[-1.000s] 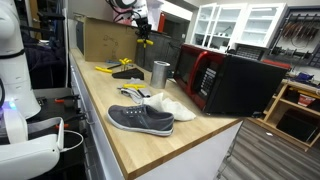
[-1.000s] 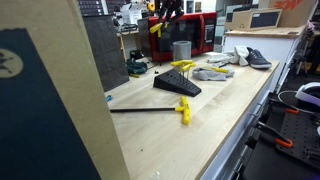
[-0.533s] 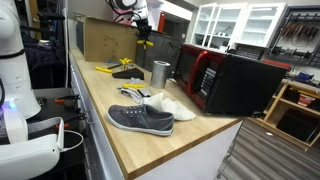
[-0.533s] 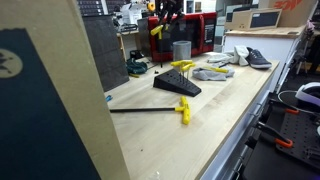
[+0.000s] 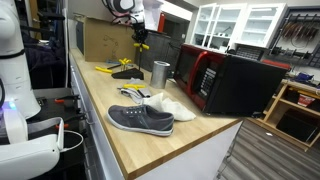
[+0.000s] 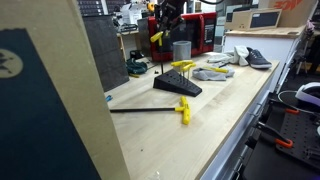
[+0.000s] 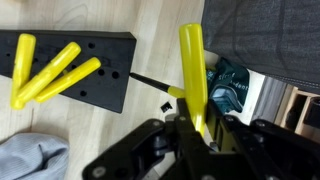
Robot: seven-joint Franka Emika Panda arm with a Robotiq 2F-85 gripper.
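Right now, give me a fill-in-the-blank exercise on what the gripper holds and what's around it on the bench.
The gripper is shut on a ___ peg. In the wrist view, the black block carries ___ more pegs. In an exterior view, the microwave has a ___ door front.
Missing words: yellow; three; red.

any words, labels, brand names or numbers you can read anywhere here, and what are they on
Dark green packet in the wrist view: pale lettering, only partly readable, ending in 'udent'.
Orange lettering at the back of the room: too blurred to read.
Round mark on the dark blue panel: too blurred to read.
Yellow peg, black block, grey shoe: no print visible.
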